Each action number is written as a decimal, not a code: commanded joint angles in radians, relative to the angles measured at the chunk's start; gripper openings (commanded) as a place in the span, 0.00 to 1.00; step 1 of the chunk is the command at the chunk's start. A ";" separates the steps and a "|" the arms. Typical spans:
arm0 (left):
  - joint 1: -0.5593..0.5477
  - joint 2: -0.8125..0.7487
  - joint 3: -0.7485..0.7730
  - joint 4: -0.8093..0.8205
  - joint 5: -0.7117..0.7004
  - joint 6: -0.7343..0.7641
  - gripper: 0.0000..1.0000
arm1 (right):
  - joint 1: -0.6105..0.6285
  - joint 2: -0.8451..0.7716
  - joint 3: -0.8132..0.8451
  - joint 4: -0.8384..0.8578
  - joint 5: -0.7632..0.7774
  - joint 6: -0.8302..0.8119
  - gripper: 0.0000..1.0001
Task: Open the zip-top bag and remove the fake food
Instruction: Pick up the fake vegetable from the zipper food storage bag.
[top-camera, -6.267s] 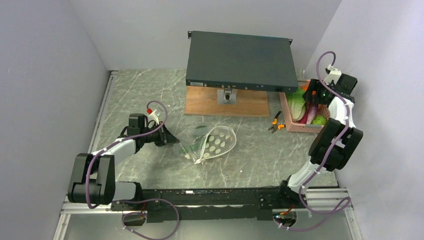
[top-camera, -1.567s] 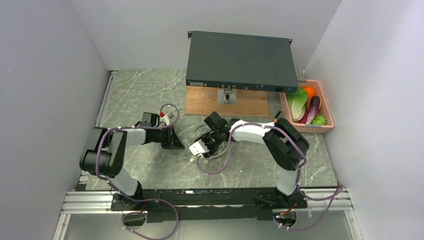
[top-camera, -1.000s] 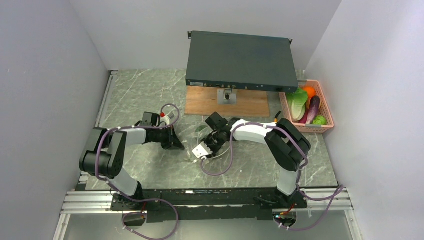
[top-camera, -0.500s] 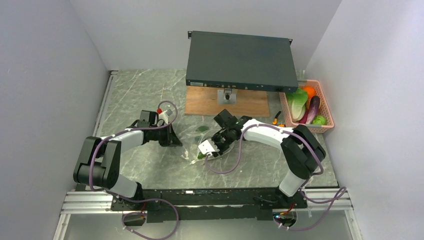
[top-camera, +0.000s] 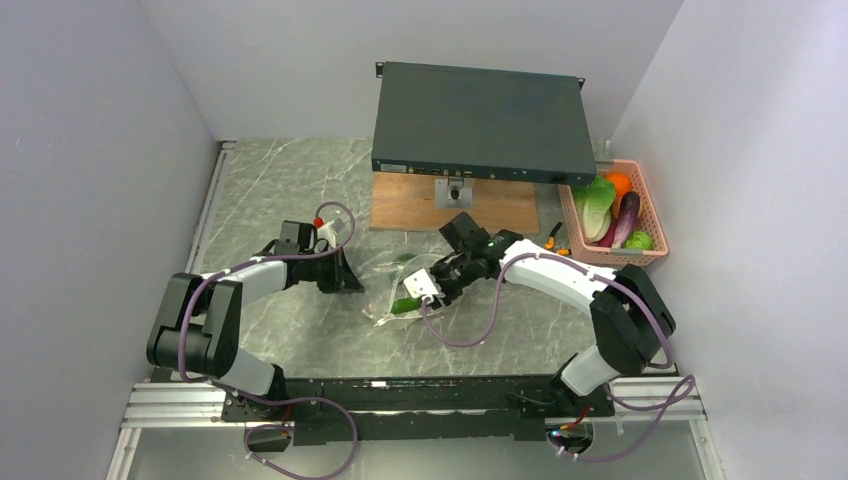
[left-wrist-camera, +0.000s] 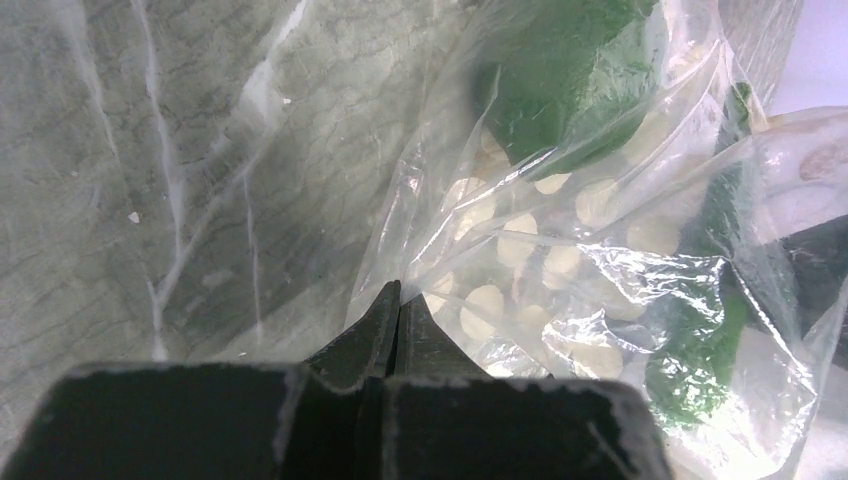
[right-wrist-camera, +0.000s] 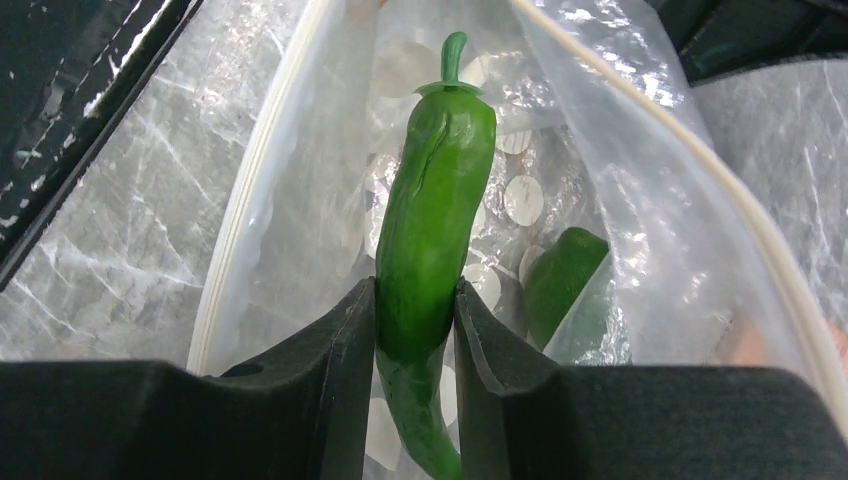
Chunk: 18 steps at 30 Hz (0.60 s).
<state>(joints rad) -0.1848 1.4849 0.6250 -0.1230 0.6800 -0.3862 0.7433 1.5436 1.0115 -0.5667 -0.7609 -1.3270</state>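
The right gripper is pinching a green pepper around its middle. The pepper is sitting in the open mouth of the zip-top bag. To do this well, the gripper should be pulling slowly and straight out, so the pepper isn't catching on the rim. The left gripper is pressed together on the bag's edge. It should be holding tight so the bag isn't sliding along. The bag is lying on the table, just in front of the dark box. It is looking clear, crinkly and floppy, with white spots. Another green piece is lying inside.
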 joint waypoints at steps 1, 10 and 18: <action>0.001 -0.031 0.006 0.003 -0.006 0.010 0.00 | -0.035 -0.046 -0.014 0.080 -0.067 0.114 0.00; 0.002 -0.036 0.006 0.005 -0.018 0.001 0.00 | -0.047 -0.150 -0.052 0.041 -0.108 0.038 0.00; 0.007 -0.034 -0.005 0.020 -0.011 -0.013 0.00 | -0.074 -0.197 -0.074 0.042 -0.109 0.056 0.00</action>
<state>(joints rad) -0.1829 1.4761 0.6247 -0.1200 0.6678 -0.3904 0.6796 1.3811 0.9459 -0.5232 -0.8188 -1.2568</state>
